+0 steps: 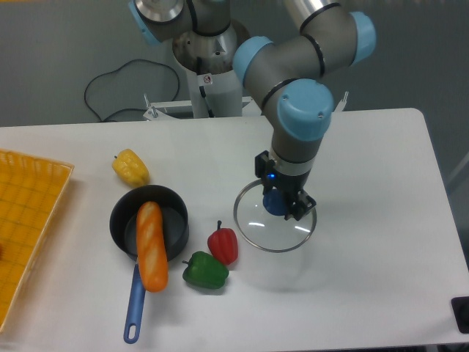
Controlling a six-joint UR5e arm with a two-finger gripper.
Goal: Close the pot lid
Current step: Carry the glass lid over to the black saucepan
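The pot (pixel 170 224) is a small black saucepan with a long blue handle (pixel 135 308) pointing toward the front. It sits left of centre with a bread loaf (pixel 152 246) lying across its rim. The lid (pixel 256 231) is a clear glass disc with a metal rim and a blue knob (pixel 275 202). It is to the right of the pot. My gripper (pixel 281 203) stands over the lid with its fingers on either side of the knob. The lid is lifted off the table.
A yellow pepper (pixel 130 167) lies behind the pot. A red pepper (pixel 223 244) and a green pepper (pixel 204 270) lie between the pot and the lid. An orange basket (pixel 29 220) is at the left edge. A black cable (pixel 110 88) lies behind the table.
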